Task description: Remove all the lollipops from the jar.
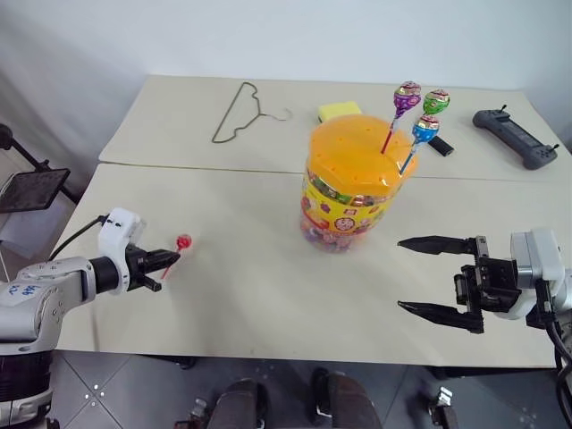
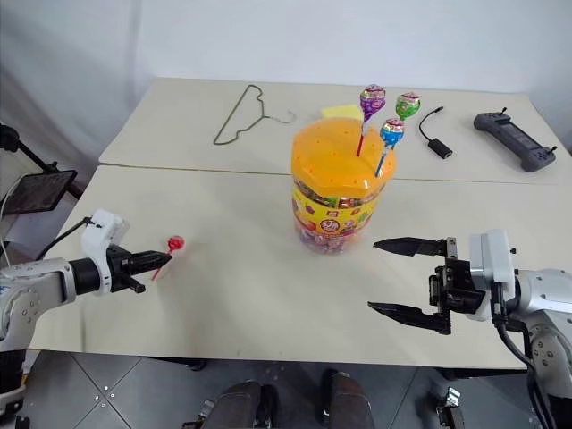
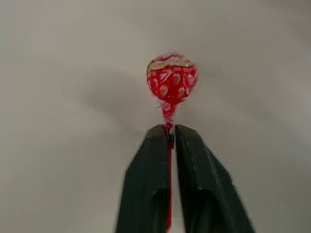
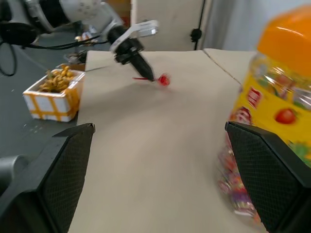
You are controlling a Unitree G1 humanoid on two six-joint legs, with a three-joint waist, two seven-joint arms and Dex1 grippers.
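Note:
The jar (image 1: 349,192), a clear tub with a domed orange lid and a yellow label, stands mid-table. Three lollipops stick up from its lid: purple (image 1: 407,94), green (image 1: 436,100) and blue (image 1: 426,128). A red lollipop (image 1: 183,241) is low over the table at the near left, its stick pinched between the fingers of my left gripper (image 1: 172,257), which is shut on it; the left wrist view shows its head (image 3: 171,80) just past the fingertips (image 3: 158,133). My right gripper (image 1: 402,273) hangs wide open, pointing left, to the right of the jar and nearer me, holding nothing.
A wire hanger (image 1: 237,112), a yellow sponge (image 1: 340,111), a black cable adapter (image 2: 435,143) and a black controller (image 1: 525,138) lie on the far table. A seam (image 1: 206,166) runs between the two tables. A yellow-and-white box (image 4: 53,94) sits on the floor off the left side.

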